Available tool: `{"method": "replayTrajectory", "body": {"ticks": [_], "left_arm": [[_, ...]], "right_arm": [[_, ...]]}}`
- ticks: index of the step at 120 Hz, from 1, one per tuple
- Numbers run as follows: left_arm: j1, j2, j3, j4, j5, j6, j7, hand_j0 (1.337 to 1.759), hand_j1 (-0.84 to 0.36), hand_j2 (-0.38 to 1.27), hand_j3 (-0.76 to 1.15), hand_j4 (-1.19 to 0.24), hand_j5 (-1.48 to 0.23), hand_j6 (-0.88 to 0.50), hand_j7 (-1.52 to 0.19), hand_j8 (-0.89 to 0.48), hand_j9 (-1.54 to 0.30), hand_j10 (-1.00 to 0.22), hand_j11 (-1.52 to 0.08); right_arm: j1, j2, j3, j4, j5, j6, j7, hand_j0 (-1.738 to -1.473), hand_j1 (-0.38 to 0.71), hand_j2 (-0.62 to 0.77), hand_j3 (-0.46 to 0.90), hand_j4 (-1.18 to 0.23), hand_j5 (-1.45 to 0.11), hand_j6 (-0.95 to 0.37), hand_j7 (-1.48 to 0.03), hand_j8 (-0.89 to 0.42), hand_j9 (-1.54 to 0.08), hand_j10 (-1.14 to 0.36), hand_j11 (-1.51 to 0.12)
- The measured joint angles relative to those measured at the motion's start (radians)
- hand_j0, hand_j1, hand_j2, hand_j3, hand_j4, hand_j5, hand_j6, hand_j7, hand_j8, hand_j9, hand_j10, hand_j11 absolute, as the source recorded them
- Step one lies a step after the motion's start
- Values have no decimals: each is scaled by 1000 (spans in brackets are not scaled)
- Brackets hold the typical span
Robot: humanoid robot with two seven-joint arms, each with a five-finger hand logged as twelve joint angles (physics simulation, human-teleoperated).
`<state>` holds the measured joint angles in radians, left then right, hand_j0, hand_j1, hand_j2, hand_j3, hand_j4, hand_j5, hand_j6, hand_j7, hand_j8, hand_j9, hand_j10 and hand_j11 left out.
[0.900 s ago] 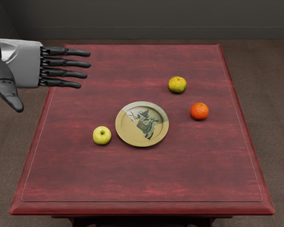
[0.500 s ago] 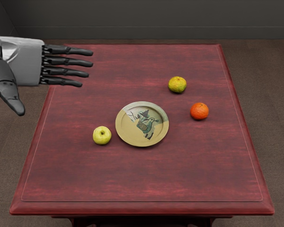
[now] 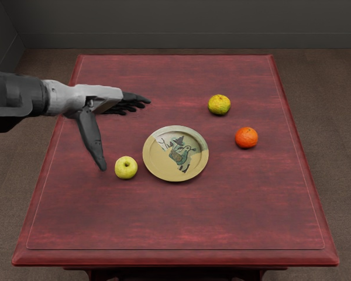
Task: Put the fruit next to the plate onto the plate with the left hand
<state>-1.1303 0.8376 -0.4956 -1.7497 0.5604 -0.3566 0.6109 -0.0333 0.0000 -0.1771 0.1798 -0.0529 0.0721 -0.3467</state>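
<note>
Red tabletop (image 3: 222, 199): a yellow apple (image 3: 126, 167) is seen just left of the plate (image 3: 155, 158), mid-frame; the left hand (image 3: 102, 104), fingers (image 3: 131, 104) spread and empty, is held to its upper left.

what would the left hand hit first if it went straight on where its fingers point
Likely the yellow-green citrus fruit; the left hand points straight at it, though the hand's height is unclear.

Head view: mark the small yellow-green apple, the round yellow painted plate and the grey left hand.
small yellow-green apple (image 3: 126, 167), head view, centre of its skin
round yellow painted plate (image 3: 157, 163), head view, bare lower-left part
grey left hand (image 3: 99, 99), head view, middle of the hand
</note>
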Motion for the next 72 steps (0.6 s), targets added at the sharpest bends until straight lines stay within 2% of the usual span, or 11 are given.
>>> {"method": "replayTrajectory", "body": {"ticks": [8,16,24,36,72], "left_arm": [[67,-70,0,0,166,53,0,1658,313,6,0,-32,-40,-33,-40,-32,-39,-32,-39],[86,-92,0,-1,314,95,0,1658,311,7,0,-34,-42,-35,-42,-35,-42,-34,-42],[112,-101,0,-1,421,125,0,1658,310,8,0,-36,-44,-36,-44,-36,-44,-35,-44],[214,-161,2,-2,565,157,0,1658,308,8,0,-37,-46,-38,-45,-38,-45,-37,-45],[310,-235,4,-2,765,220,0,1658,307,9,0,-39,-48,-40,-48,-40,-47,-39,-47]], "right_arm": [[1,0,0,0,0,-1,0,-1658,-349,0,0,0,0,0,0,0,0,0,0],[2,0,-1,0,-1,-1,0,-1658,-349,0,0,0,0,0,0,0,0,0,0],[7,0,0,0,-1,-1,0,-1658,-349,0,0,0,0,0,0,0,0,0,0],[12,0,0,0,-1,-1,0,-1658,-349,0,0,0,0,0,0,0,0,0,0],[15,0,1,0,-1,-1,0,-1658,-349,0,0,0,0,0,0,0,0,0,0]]}}
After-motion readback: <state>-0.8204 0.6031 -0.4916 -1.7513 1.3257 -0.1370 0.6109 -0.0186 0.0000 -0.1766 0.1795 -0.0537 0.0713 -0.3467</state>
